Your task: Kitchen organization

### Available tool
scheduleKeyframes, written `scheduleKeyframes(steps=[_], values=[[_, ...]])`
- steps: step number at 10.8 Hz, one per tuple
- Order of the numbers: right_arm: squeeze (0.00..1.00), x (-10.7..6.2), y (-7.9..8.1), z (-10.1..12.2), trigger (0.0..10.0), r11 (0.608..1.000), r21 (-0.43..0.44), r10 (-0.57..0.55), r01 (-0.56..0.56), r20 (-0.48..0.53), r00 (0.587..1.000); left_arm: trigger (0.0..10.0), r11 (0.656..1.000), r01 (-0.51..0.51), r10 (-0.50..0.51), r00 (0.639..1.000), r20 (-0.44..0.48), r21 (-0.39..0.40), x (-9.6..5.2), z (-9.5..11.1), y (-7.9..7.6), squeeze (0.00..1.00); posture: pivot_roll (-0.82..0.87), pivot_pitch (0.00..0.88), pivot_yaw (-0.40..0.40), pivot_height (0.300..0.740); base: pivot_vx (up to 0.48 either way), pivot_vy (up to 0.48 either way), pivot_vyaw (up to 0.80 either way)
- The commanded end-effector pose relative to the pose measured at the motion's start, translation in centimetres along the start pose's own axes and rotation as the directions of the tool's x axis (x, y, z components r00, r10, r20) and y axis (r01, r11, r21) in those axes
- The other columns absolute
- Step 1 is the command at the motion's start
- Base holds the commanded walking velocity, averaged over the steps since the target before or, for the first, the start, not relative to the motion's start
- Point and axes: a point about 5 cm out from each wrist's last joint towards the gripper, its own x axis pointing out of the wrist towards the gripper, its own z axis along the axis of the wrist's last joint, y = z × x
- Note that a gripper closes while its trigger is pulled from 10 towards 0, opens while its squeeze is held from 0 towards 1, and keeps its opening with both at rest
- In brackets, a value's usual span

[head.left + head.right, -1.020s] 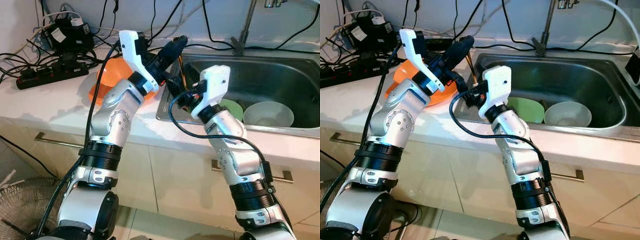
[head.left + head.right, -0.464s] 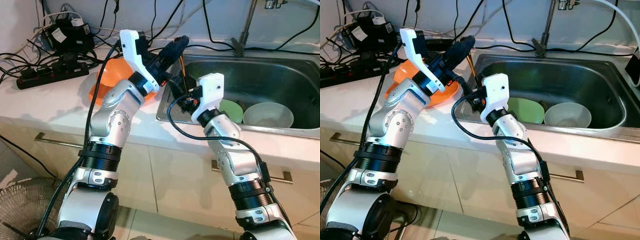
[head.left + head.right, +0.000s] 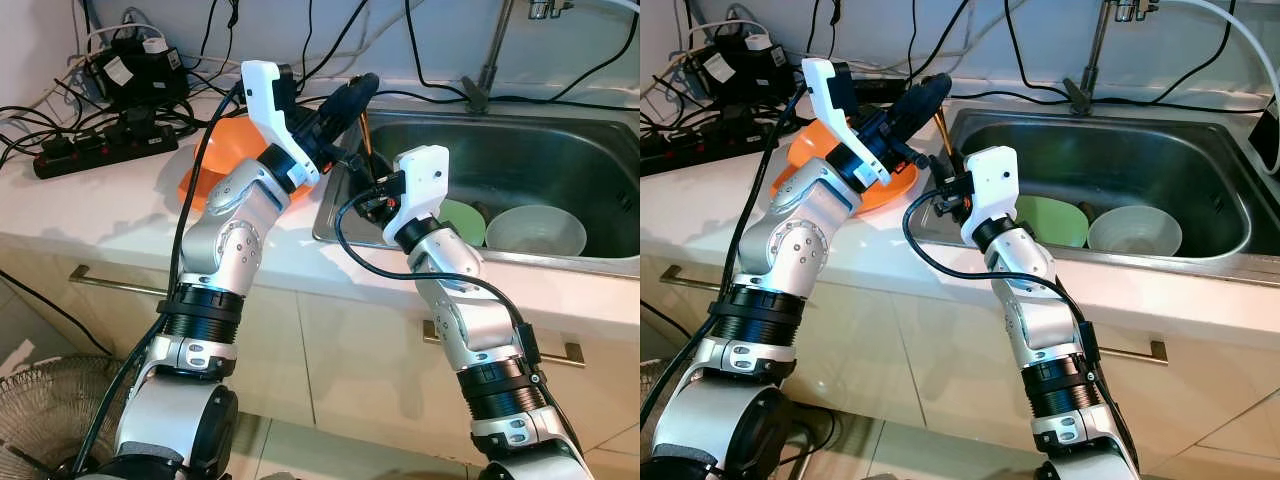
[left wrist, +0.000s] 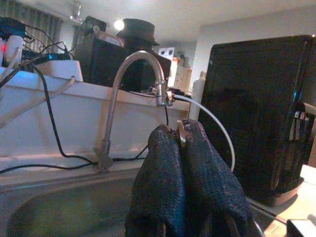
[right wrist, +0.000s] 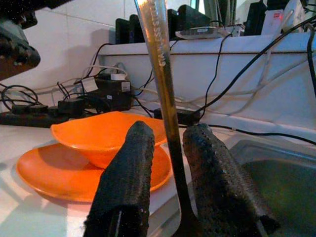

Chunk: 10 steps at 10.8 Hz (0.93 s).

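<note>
Sink (image 3: 560,150): basin to the robot's right of both grippers.
Left gripper (image 3: 925,100): raised over the sink's near-left corner, fingers clamped together on the utensil's top.
Right gripper (image 5: 165,173): just below, fingers apart astride the shaft, not yet pinching.
Utensil (image 5: 160,74): slim, brass-coloured, long axis nearly upright, hanging from the left gripper down between the right fingers.

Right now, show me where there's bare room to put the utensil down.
Bare counter lies in front of the orange plate and power strip. The sink floor behind the two bowls is open. The back corner with the cables is crowded.
</note>
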Motion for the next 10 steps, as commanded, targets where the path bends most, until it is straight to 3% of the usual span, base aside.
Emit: scheduleKeyframes(steps=[1,3,4,10], values=[[0.00,0.3,0.1,0.3,0.0,1.000,-0.007,0.002,-0.002,0.012,1.000,10.0,1.000,-0.008,0.008,1.000,0.005,0.018,-0.2,0.2,0.0,0.00,0.12,0.010,0.080,0.740,0.000,0.000,0.00],[0.00,0.3,0.0,0.4,0.0,1.000,-0.009,-0.003,0.003,0.013,1.000,10.0,1.000,-0.013,0.013,1.000,0.008,0.026,-0.1,0.3,0.0,0.00,0.12,0.013,0.079,0.740,0.000,0.000,0.00],[0.00,0.3,-0.1,0.3,0.0,1.000,-0.010,-0.007,0.007,0.012,1.000,10.0,1.000,-0.010,0.010,1.000,0.013,0.028,-0.1,0.4,0.0,1.00,0.11,0.014,0.078,0.740,0.000,0.000,0.00],[0.00,0.8,-1.0,0.0,0.0,0.999,-0.016,-0.046,0.046,0.002,0.999,10.0,0.998,-0.054,0.052,0.998,0.044,0.042,-0.7,0.6,0.3,1.00,0.12,0.011,0.060,0.740,0.000,0.000,0.00]])
